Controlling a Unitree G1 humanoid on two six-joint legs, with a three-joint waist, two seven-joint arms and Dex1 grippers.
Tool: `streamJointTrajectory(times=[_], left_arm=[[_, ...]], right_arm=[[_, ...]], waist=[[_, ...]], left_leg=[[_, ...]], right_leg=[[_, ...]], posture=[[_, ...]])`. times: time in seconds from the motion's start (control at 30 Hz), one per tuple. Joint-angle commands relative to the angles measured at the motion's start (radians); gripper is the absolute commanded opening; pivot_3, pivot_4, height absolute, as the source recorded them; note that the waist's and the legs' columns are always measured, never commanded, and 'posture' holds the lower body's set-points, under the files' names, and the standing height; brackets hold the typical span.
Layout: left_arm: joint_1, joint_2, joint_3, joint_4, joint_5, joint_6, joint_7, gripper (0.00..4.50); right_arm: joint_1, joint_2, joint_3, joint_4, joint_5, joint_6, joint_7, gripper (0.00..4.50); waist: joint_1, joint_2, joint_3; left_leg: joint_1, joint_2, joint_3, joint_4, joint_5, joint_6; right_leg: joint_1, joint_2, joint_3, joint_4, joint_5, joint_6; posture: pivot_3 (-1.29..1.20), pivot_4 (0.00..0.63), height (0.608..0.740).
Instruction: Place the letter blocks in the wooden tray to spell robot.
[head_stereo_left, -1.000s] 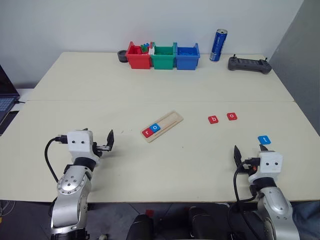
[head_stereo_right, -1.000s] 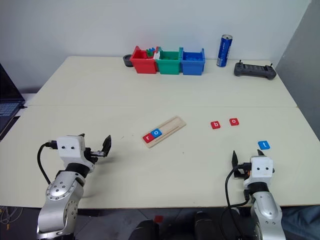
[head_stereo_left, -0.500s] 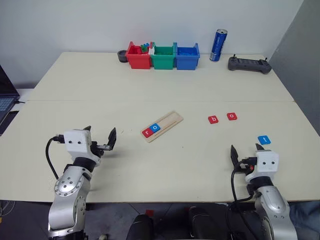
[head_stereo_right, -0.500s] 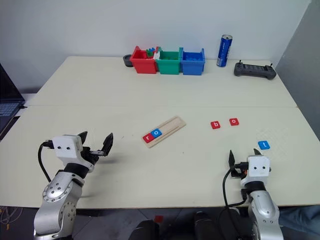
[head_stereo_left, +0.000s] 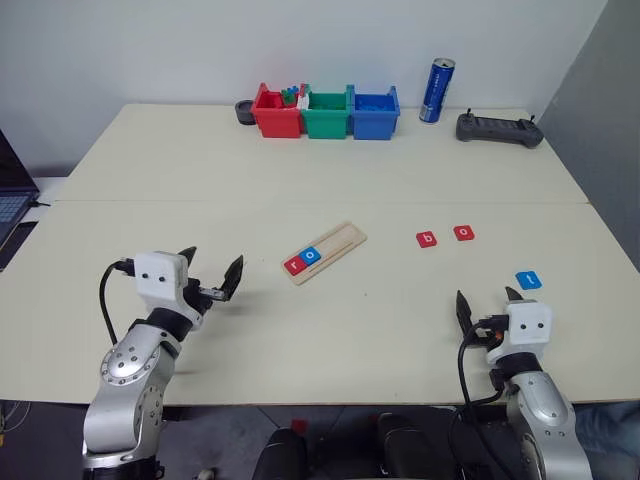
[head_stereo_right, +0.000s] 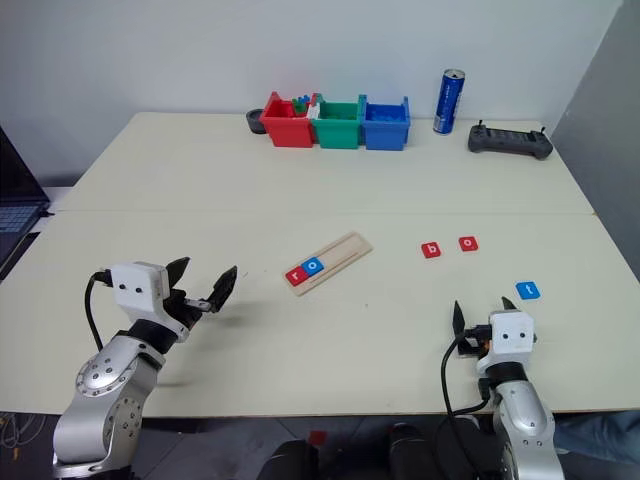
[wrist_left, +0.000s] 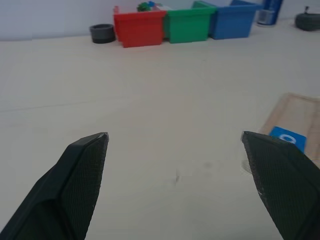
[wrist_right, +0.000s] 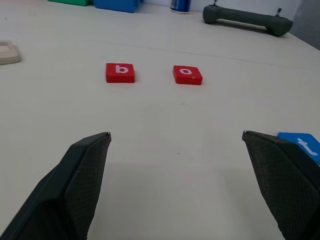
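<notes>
A: Where do the task's things lie, taking the wooden tray (head_stereo_left: 325, 253) as the landmark?

B: The red r block (head_stereo_left: 294, 266) and the blue o block (head_stereo_left: 311, 255) sit in the tray's groove, side by side at its near-left end. The red b block (head_stereo_left: 427, 239) and the red o block (head_stereo_left: 464, 233) lie flat on the table (head_stereo_left: 300, 170) to the tray's right, well apart from it. The blue t block (head_stereo_left: 529, 280) lies farther right again and nearer the robot.

A: How does the tray point?

B: Its long axis runs diagonally, from near-left to far-right. The filled end is the near-left one; the rest of the groove is bare, which suggests that "ro" was set first so the word reads onward along the strip.

A: And the claws?

B: The left gripper (head_stereo_left: 213, 279) hovers left of the tray, fingers spread wide, holding nothing. The right gripper (head_stereo_left: 486, 302) hovers well right of the tray and nearer the robot, fingers likewise spread and empty, just by the t block. It faces the b and o blocks, so it is probably poised to fetch the b.
</notes>
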Motion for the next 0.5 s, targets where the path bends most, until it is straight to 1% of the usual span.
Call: streamJointTrajectory(times=[0.03,0.13,0.17,0.23,0.33,0.43,0.5], left_arm=[[-0.073,0.062,-0.049,0.064,-0.013,0.014,-0.115,4.5],[-0.179,0.087,-0.106,0.171,0.013,-0.01,-0.188,4.5],[-0.214,0.092,-0.131,0.211,0.023,-0.024,-0.22,4.5],[-0.274,0.1,-0.174,0.284,0.036,-0.038,-0.282,4.5],[-0.343,0.108,-0.227,0.38,0.058,-0.055,-0.358,4.5],[-0.4,0.121,-0.283,0.463,0.091,-0.065,-0.436,4.5],[-0.426,0.119,-0.296,0.501,0.107,-0.08,-0.452,4.5]], right_arm=[[-0.038,-0.084,0.036,-0.13,0.139,0.083,0.169,4.47],[-0.045,-0.229,0.1,-0.248,0.28,0.241,0.353,4.47],[-0.052,-0.277,0.114,-0.282,0.311,0.282,0.394,4.47],[-0.075,-0.337,0.122,-0.331,0.365,0.35,0.429,4.47],[-0.112,-0.365,0.119,-0.366,0.409,0.407,0.428,4.47],[-0.131,-0.365,0.135,-0.379,0.408,0.421,0.415,4.47],[-0.13,-0.357,0.146,-0.379,0.391,0.416,0.404,4.47]], waist=[[-0.002,0.0,0.0],[-0.001,0.0,0.0],[0.0,0.0,0.0],[0.0,0.0,0.0],[-0.001,0.0,0.0],[-0.003,0.0,0.0],[-0.004,0.0,0.0]], left_leg=[[0.0,0.0,0.0,0.0,0.0,0.0],[0.0,0.0,-0.001,0.0,0.0,0.0],[0.0,0.0,-0.001,0.0,0.0,0.0],[0.0,0.0,-0.002,0.0,0.0,0.0],[0.0,0.0,-0.001,0.0,0.0,0.0],[0.0,0.0,-0.002,0.0,0.0,0.0],[0.0,0.0,-0.002,0.0,0.0,0.0]], right_leg=[[0.0,0.0,0.0,0.0,0.0,0.001],[0.0,0.001,-0.001,0.0,0.0,0.001],[0.0,0.001,-0.001,0.0,0.001,-0.001],[0.001,0.001,-0.001,-0.001,0.001,-0.001],[0.001,0.001,-0.001,-0.001,0.001,-0.001],[0.001,0.001,-0.001,-0.001,0.001,-0.002],[0.0,0.002,-0.001,-0.001,0.001,-0.002]], posture=[[0.0,0.15,0.74],[0.0,0.15,0.74],[0.0,0.15,0.74],[0.0,0.15,0.74],[0.0,0.15,0.74],[0.0,0.15,0.74],[0.0,0.15,0.74]])
